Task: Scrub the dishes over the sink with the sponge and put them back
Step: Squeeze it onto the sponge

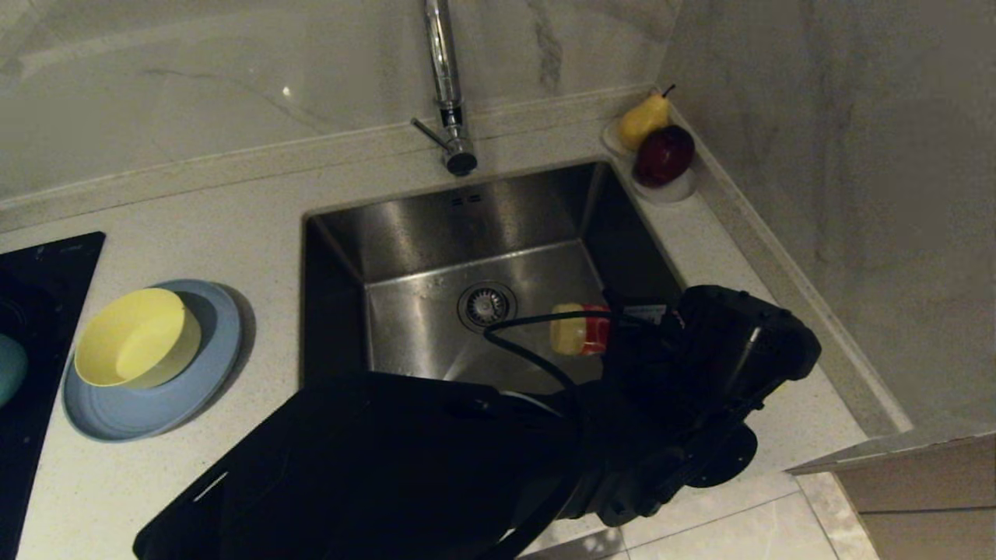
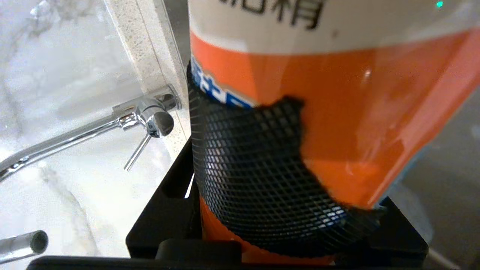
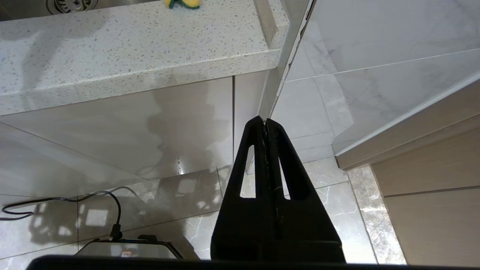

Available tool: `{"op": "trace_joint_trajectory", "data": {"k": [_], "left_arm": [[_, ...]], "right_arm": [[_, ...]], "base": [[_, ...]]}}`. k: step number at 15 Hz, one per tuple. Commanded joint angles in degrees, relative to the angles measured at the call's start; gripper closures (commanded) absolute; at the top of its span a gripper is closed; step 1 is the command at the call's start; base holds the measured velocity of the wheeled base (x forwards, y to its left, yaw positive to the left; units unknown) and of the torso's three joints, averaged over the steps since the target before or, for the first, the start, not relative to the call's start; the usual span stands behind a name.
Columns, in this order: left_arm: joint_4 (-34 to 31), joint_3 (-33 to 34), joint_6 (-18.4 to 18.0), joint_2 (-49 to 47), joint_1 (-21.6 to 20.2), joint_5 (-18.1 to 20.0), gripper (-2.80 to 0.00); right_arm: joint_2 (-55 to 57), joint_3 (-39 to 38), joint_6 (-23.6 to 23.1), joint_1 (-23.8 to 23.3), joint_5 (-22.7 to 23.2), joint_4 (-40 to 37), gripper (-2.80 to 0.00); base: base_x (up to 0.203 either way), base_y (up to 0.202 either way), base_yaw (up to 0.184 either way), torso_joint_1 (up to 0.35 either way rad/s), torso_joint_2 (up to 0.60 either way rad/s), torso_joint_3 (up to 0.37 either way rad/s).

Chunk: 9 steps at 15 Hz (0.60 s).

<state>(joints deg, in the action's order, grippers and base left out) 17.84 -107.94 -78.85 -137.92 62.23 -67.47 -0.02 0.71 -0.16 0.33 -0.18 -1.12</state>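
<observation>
The counter (image 1: 233,210) is pale speckled stone and it fills most of the head view, with marble wall behind it. In the counter sits the sink (image 1: 436,233), a square steel basin with a round drain (image 1: 486,305) in the middle of its floor. The tall chrome tap (image 1: 445,85) stands at the far edge of the sink.

The left arm (image 1: 700,373) reaches across the near right corner of the sink. Its left gripper (image 1: 615,330) is over the basin, to the right of the drain, and its fingers are clamped on a bottle (image 1: 580,329). In the head view the bottle shows a pale yellow part and a red part; in the left wrist view it has an orange and white label with a black net sleeve (image 2: 255,168) around its lower part.

On the counter to the left of the sink lies the light-blue plate (image 1: 148,408). The yellow bowl (image 1: 136,338) stands on this plate, tilted. The teal bowl (image 1: 9,369) is at the left edge of the view, on a dark surface (image 1: 47,264).

In the far right corner a white dish (image 1: 673,189) carries a pear (image 1: 644,118) and a dark red apple (image 1: 664,155), touching each other.

The right gripper (image 3: 265,122) hangs below the counter edge, over the tiled floor (image 3: 330,176), with its two fingers pressed together and holding nothing. The sponge (image 3: 182,3) is seen only in the right wrist view, small, yellow with green, at the sink just past the counter's front edge.
</observation>
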Motion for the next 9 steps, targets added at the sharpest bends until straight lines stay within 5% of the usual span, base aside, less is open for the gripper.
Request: {"op": "trace_joint_trajectory", "data": {"k": [1,9], "left_arm": [[2.37,-0.26,-0.43,-0.76,-0.01,-0.38,0.0],[0.23,0.01,-0.43,-1.21,0.6,-0.29,0.0]], "right_arm": [[-0.06,0.0,-0.02,0.02,0.0,-0.02,0.0],[-0.06,0.0,-0.02,0.02,0.0,-0.02,0.0]], "base": [[0.0,0.0,0.0,0.0,0.0,0.0],[0.0,0.0,0.0,0.0,0.0,0.0]]}}
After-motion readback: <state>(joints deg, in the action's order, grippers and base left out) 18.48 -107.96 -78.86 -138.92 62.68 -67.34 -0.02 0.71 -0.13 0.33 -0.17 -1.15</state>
